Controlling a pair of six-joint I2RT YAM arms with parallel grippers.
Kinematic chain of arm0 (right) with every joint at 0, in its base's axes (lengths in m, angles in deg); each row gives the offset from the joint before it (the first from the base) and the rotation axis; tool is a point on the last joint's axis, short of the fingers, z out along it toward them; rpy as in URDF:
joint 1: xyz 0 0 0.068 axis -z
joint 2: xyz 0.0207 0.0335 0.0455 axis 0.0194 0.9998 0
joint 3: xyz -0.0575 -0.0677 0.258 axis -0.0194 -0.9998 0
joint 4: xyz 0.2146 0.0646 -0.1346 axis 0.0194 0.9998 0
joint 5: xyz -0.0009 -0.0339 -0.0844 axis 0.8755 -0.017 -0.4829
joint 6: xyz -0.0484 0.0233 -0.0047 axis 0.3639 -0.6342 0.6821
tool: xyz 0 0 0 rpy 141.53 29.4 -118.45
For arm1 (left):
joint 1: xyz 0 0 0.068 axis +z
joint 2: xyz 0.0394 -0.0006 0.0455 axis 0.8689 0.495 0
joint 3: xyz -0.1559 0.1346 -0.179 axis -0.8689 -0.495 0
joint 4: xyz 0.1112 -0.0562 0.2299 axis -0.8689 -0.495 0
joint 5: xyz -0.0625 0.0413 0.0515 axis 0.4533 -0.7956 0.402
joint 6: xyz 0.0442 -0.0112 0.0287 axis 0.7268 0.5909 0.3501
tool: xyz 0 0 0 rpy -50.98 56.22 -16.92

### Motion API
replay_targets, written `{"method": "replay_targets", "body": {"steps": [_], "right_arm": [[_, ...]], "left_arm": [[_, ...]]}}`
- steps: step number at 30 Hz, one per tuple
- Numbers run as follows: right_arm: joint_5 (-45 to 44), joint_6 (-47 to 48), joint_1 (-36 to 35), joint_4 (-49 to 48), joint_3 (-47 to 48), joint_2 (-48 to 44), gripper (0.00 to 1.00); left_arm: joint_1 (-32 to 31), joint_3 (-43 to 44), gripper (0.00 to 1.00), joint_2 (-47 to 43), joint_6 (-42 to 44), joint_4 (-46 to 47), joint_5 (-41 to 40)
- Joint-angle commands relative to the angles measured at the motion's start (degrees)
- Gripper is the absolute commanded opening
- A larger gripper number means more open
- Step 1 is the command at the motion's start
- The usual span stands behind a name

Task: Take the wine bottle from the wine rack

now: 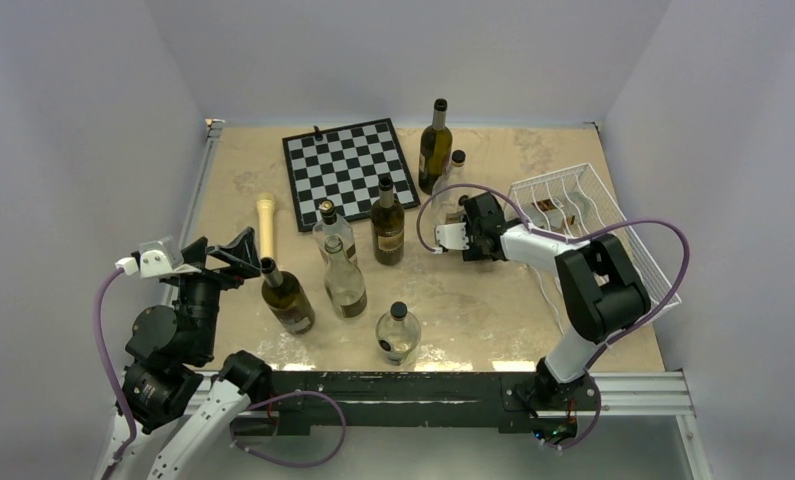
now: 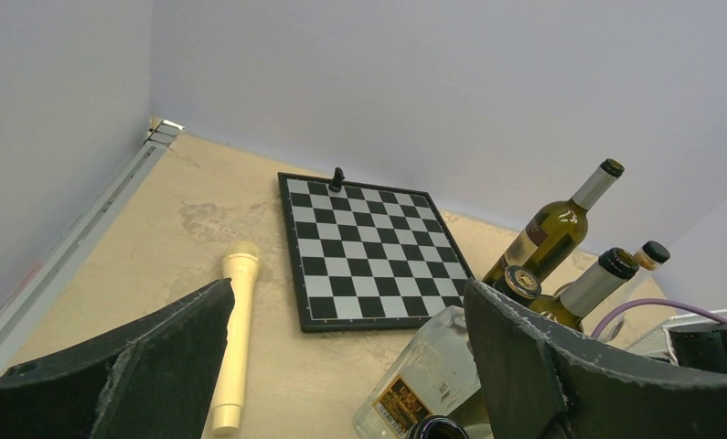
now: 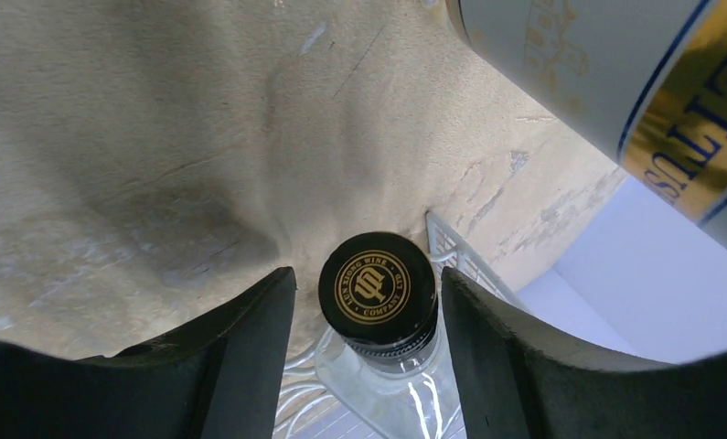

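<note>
Clear glass wine bottle [image 3: 378,370] in the white wire-grid wine rack [image 1: 593,190] points its black cap [image 3: 378,285] end-on (axis along the reach) between the right gripper's [image 3: 367,274] spread fingers [image 3: 240,347].

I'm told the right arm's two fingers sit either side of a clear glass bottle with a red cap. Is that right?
Not quite. The cap is black with a gold emblem, not red, as the right wrist view shows. The rest holds: the right gripper has one finger on each side of that clear glass bottle.
</note>
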Motion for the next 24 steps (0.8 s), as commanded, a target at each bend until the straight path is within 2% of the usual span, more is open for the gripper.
{"method": "replay_targets", "body": {"steps": [1, 9, 20, 24], "right_arm": [[-1.4, 3.5, 0.6, -7.0, -1.3, 0.6, 0.62], [-2.4, 5.1, 1.1, -9.4, -2.8, 0.4, 0.56], [-4.9, 4.8, 0.1, -7.5, -2.9, -2.7, 0.36], [-5.0, 4.9, -1.6, -7.9, -4.0, -4.5, 0.31]], "left_arm": [[-0.3, 0.0, 1.0, -0.1, -0.3, 1.7, -0.8], [-0.2, 0.1, 1.0, -0.2, -0.2, 1.7, -0.9], [-0.2, 0.1, 1.0, -0.1, -0.2, 1.9, -0.4], [-0.3, 0.1, 1.0, -0.1, -0.2, 1.9, -0.4]]}}
